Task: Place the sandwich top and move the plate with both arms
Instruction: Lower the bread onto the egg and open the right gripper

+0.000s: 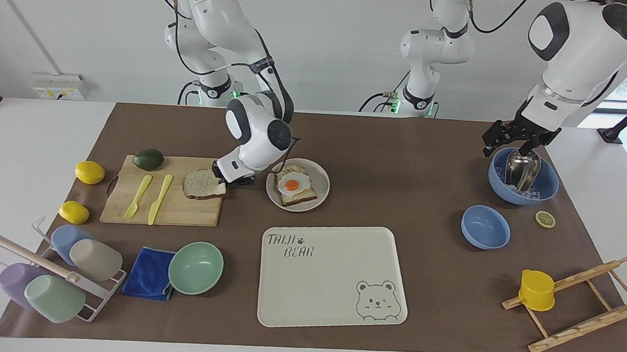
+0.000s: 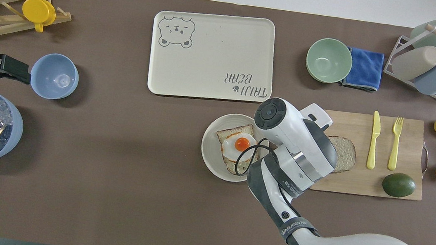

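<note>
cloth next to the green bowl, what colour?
Blue. The cloth lies beside the green bowl; the overhead view shows it best.

Sandwich top and plate: condition and position.
Sandwich top (image 1: 204, 184): 1 slice of pale speckled bread with a brown crust, lying on the wooden cutting board (image 1: 172, 211) at the corner nearest the plate, its plate-side edge slightly raised and partly covered from above. Plate (image 1: 320, 195): small, round, shallow, beige-grey, flat on the brown mat just beside that corner of the board, nearer the robots than the cream tray (image 1: 339, 306); it carries 1 toasted slice (image 1: 302, 198) topped with a fried egg (image 1: 293, 184).
</note>
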Available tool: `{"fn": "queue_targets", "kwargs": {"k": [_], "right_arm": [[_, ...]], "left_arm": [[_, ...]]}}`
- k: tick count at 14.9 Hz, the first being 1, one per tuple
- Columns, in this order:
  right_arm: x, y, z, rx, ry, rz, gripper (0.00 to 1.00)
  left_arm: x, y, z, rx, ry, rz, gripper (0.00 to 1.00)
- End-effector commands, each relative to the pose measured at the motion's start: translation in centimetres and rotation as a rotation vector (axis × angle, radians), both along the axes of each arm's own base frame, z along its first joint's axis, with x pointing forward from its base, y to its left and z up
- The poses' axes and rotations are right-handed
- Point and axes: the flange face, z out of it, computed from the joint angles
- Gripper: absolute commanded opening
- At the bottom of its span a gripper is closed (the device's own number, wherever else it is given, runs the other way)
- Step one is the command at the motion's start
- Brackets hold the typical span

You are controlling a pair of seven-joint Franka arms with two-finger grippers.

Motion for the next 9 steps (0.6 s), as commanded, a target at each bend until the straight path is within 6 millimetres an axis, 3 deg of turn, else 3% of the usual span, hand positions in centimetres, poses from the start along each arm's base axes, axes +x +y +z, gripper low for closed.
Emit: {"fn": "queue_targets", "kwargs": {"k": [1, 3, 6, 8, 9], "right_arm": [[1.1, 2.2, 4.5, -0.028, 0.036, 0.031, 0.0], [1.4, 4.5, 8.3, -0.015, 0.045, 0.045, 0.0], [1.2, 7.7, 12.5, 0.084, 0.044, 0.02, 0.0], [-0.1, 11.4, 14.3, 0.18, 0.036, 0.026, 0.0], [-0.6, 12.6, 14.3, 0.195, 0.022, 0.022, 0.0]], "left_arm": [[-0.1, 0.1, 0.5, -0.01, -0.006, 0.011, 1.0], [-0.1, 0.1, 0.6, -0.01, -0.007, 0.011, 1.0], [-0.1, 0.1, 0.5, -0.01, -0.006, 0.011, 1.0], [-0.1, 0.1, 0.5, -0.01, -0.006, 0.011, 1.0], [-0.1, 0.1, 0.6, -0.01, -0.006, 0.011, 1.0]]}}
